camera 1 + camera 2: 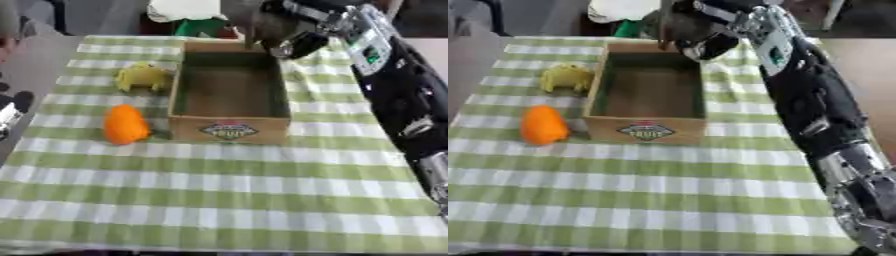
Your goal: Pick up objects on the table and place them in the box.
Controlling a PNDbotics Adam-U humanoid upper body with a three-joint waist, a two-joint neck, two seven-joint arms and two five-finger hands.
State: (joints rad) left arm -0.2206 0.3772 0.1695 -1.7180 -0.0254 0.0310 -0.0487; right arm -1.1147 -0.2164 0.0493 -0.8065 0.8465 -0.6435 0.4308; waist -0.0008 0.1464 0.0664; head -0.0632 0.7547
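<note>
Over the box's (229, 95) far rim, the right robot hand (696, 31) hovers, fingers unreadable; next, I'd guess, reaching into the box.

A: Cardboard box (229, 95) interior bare, open from above. Right hand (697, 35) hangs over its 1 o'clock corner.
B: 9 o'clock side crowded: yellow toy (143, 77), orange toy (125, 124). Checked tablecloth (219, 200) at 6 o'clock is free.
</note>
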